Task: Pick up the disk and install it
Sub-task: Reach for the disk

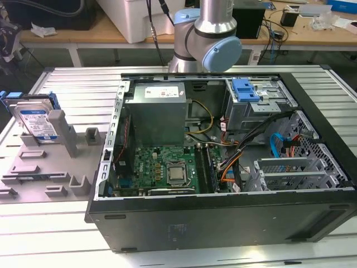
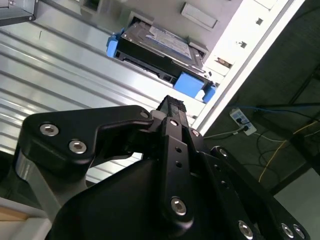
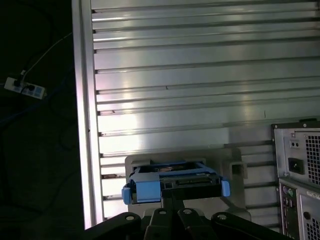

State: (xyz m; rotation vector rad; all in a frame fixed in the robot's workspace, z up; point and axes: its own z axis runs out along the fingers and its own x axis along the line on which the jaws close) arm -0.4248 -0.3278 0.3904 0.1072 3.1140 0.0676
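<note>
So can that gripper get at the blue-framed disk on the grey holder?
Probably yes. In the second wrist view the disk stands exposed in its grey holder, and nothing lies between it and the gripper, which points toward it.

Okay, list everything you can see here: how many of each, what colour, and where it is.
disk: one, silver with a blue rail, standing in the holder at the exterior view's left
holder: one, grey, on the table beside the case
case: one, black, open, mid-table
power supply: one, grey, inside the case
motherboard: one, green, inside the case
latch: one, blue, inside the case toward the exterior view's right
table: one, silver, slatted, under holder and case
power strip: one, white, on the floor past the table edge
arm: one, silver and pale blue, behind the case
pincer: one, black, pointed toward the disk
</note>
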